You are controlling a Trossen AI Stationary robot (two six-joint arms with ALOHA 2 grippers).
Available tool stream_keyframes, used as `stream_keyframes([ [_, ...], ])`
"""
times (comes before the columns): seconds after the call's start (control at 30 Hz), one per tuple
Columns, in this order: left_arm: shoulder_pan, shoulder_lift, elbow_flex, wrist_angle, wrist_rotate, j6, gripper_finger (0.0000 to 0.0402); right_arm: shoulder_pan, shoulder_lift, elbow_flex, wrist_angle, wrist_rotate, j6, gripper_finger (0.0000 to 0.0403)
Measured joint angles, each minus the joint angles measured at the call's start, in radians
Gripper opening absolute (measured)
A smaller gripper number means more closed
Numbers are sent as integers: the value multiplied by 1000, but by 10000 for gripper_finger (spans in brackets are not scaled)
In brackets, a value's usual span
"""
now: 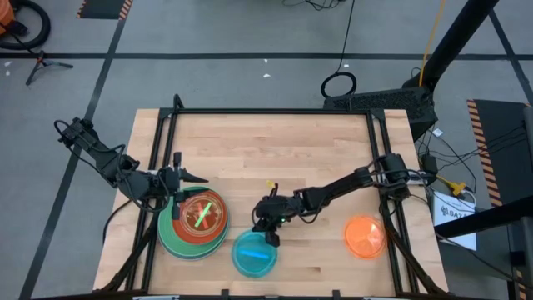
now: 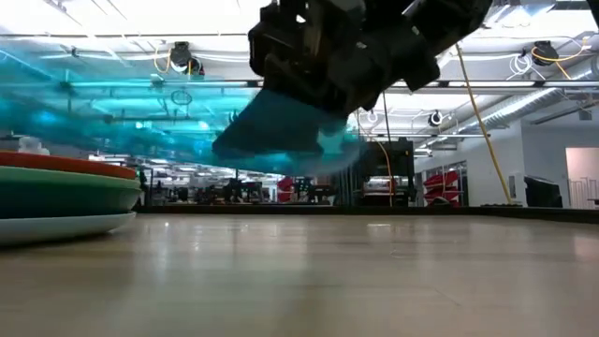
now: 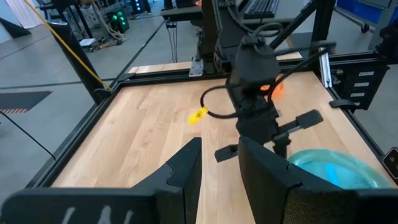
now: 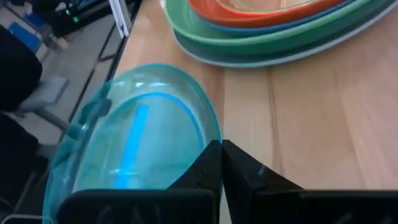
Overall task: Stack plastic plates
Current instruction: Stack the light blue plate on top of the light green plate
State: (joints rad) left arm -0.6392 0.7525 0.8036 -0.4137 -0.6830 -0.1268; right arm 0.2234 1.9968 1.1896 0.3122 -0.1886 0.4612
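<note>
High view, table point(image 1: 275, 150): we see a wooden top in a black frame.
Stack point(image 1: 193, 223): green plates under a red-orange one (lime on top), at the near left.
Cyan plate point(image 1: 254, 254): tilted, lifted clear of the wood.
Orange plate point(image 1: 365, 237): alone, near right.
Right gripper point(image 1: 270, 236): fingers pinched on the cyan plate's rim.
Left gripper point(image 1: 193, 177): beside the stack, fingers slightly parted, holding nothing.

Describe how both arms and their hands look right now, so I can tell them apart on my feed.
Both arms are dark, jointed and slim, with black cables looped alongside. The left hand ends in two pointed black fingers. The right hand is a blocky black housing with two wedge-shaped fingers.
</note>
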Motion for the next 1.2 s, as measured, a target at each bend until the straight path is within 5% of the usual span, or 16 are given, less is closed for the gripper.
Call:
stream_keyframes([
  [0.43,0,0,0,34,-1,24,113,-45,1,28,155,6,3,1],
  [0.83,0,0,0,66,-1,48,113,-134,20,228,-36,36,-81,0],
  [1.2,0,0,0,75,-1,66,113,-206,191,435,-92,32,-24,0],
])
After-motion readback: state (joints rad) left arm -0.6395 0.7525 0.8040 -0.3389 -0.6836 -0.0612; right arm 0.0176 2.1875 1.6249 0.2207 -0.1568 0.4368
